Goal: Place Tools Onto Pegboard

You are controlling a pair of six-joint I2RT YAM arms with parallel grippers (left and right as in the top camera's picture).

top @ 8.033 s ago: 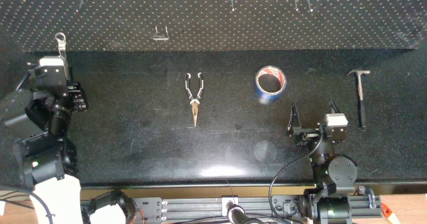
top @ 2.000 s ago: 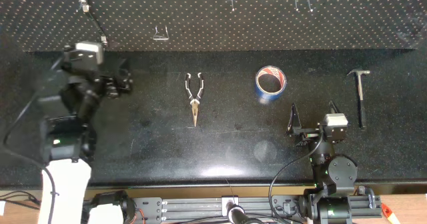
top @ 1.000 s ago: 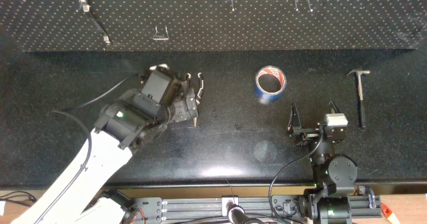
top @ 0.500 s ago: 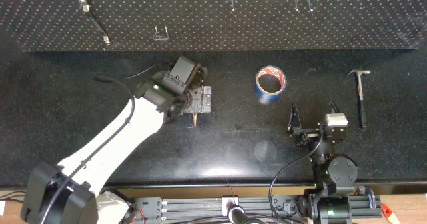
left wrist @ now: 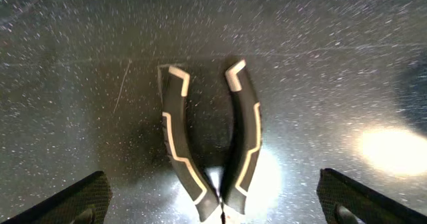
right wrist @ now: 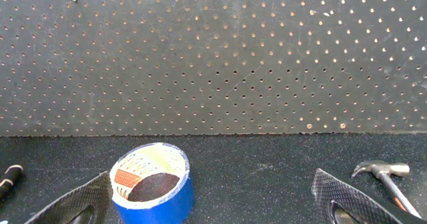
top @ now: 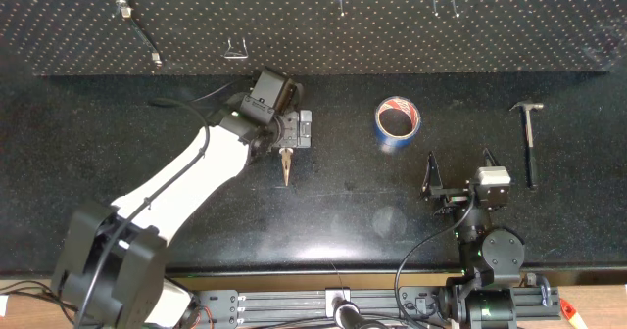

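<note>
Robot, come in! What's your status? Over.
Left claw open, over the pliers handles. Right claw open, empty, near the tape. Nothing blocking the pliers. Over.

One fixed camera overhead, one camera on each wrist.

The top view looks straight down from well above the desk (top: 353,211), with the pegboard (top: 392,35) along its far edge and both arm bases along the near edge. The left wrist camera sits close over the desk and faces down between the fingers of the left pincer (left wrist: 217,207) onto the pliers (left wrist: 175,137), whose handles lie across the middle of its picture. The top view takes in the same spot near the desk's middle. The right wrist camera rides low behind the right pincer (right wrist: 213,201) and faces level toward the pegboard from farther back. With the top view it shares the tape roll (right wrist: 152,184), the hammer (right wrist: 383,172) and the board.
</note>
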